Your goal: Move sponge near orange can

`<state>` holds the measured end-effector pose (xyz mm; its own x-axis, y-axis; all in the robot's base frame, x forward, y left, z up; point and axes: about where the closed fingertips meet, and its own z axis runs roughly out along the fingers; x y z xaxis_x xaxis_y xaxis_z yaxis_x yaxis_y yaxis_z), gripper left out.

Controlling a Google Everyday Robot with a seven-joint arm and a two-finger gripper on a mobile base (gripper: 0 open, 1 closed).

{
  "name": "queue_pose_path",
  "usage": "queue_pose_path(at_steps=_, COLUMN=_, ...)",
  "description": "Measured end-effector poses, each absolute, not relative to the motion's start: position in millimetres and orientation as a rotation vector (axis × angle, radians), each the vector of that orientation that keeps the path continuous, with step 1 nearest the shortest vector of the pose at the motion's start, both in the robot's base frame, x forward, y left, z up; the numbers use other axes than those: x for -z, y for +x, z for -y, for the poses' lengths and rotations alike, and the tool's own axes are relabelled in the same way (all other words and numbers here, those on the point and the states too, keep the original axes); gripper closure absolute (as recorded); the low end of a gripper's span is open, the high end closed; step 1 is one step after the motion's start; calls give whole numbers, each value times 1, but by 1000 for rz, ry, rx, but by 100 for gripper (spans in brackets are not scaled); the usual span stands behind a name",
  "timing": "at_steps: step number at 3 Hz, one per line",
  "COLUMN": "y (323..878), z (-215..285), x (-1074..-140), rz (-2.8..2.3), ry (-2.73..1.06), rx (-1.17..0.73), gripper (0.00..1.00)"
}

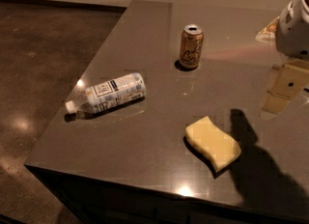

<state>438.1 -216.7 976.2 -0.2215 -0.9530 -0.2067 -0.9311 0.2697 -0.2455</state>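
I'm watching the gripper [281, 93] hovering at the right edge, half cut off, and I cannot tell its grip; the sponge [213, 143] is lying apart from the orange can [191, 47].

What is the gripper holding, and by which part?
Nothing. The gripper hangs at the right edge above the table, apart from the sponge lying flat on it.

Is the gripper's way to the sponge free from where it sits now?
Probably yes. The gripper hangs at the right edge above the counter, up and right of the sponge, with bare surface between them. The plastic bottle lies far left and the orange can stands farther back.
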Motion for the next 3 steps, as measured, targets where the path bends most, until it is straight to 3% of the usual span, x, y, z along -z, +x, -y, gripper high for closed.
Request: queue_pose_path(at_steps=3, y=411, z=215, x=-959, rz=-2353, ry=-1556, rx=-13, gripper=0)
